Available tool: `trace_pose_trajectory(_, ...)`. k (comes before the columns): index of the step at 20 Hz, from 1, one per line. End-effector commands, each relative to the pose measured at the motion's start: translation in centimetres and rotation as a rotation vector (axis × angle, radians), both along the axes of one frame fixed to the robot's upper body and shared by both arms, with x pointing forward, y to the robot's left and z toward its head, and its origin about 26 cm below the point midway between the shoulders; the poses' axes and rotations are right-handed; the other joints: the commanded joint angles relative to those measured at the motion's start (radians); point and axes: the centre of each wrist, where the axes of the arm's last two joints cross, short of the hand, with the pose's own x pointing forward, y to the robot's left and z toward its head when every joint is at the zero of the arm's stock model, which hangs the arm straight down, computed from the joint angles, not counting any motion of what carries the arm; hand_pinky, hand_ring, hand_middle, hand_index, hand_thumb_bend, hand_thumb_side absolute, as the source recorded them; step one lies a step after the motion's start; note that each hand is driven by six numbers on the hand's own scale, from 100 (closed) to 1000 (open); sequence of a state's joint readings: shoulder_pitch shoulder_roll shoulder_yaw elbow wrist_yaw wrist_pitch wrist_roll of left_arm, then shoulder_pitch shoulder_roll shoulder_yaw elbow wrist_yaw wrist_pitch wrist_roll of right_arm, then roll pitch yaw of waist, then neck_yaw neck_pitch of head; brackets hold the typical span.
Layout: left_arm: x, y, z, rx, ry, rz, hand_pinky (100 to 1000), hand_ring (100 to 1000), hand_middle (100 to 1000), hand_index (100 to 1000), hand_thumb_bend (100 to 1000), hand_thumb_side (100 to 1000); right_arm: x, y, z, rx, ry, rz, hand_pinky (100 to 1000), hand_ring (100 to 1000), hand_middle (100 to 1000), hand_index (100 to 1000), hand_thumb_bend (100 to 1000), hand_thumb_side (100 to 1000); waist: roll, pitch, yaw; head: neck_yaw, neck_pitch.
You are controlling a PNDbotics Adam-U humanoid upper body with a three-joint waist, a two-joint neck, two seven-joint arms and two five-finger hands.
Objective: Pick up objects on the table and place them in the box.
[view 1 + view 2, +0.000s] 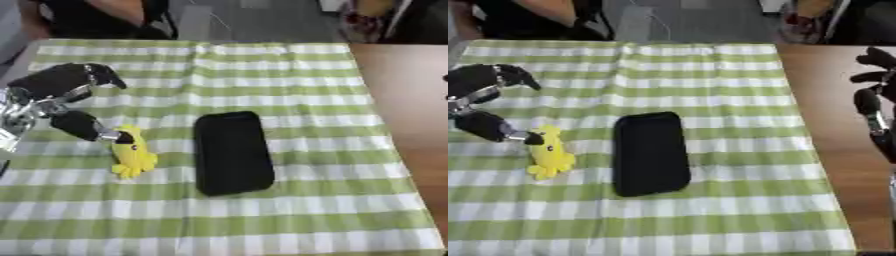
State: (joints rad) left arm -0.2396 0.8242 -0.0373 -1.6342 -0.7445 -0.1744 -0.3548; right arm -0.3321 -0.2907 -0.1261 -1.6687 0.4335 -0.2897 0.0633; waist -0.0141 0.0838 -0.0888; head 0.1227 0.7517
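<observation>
Tabletop [262, 225]: green-checked cloth, covers most of it. Black box [232, 152]: centre, just right of the toy; your drop target. Left hand [61, 100]: left edge, fingers spread, one tip hovering over the toy's top; close round its body before lifting. Right hand [877, 100]: right edge, fingers relaxed, idle. Yellow toy [133, 155]: lower left of centre, lying flat.

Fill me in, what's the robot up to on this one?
The left hand is at the left side of the checked cloth, its thumb tip hovering over the top of a yellow toy, other fingers spread above. It hasn't closed on the toy, which lies flat. A black box sits beside the toy mid-table, nothing visible in it. The right hand idles over bare wood at the right edge, fingers relaxed.
</observation>
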Motion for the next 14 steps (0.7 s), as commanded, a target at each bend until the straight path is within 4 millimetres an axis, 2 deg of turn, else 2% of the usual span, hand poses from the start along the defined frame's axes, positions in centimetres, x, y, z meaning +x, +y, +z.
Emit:
trace_pose_trajectory(1, 0.0, 0.4, 1.5, 0.039, -0.020, 0.006, 718, 751, 789, 844, 946, 725, 0.0, -0.5, 0.9, -0.022, -0.020, -0.004, 495, 671, 783, 924, 672, 988, 0.002, -0.011, 0.000, 0.004, -0.007)
trace_pose_trajectory(7, 0.5, 0.2, 0.6, 0.021, 0.023, 0.039, 713, 745, 791, 851, 973, 730, 0.0, -0.5, 0.9, -0.023, -0.018, -0.001, 495, 672, 784, 923, 673, 986, 0.000, -0.012, 0.002, 0.007, -0.007)
trace_pose_trajectory(14, 1.8, -0.6, -3.1, -0.001, 0.117, 0.068, 719, 732, 789, 845, 989, 701, 0.1, -0.3, 1.0, -0.023, -0.020, 0.005, 495, 672, 784, 924, 675, 982, -0.005, -0.010, 0.000, 0.009, -0.012)
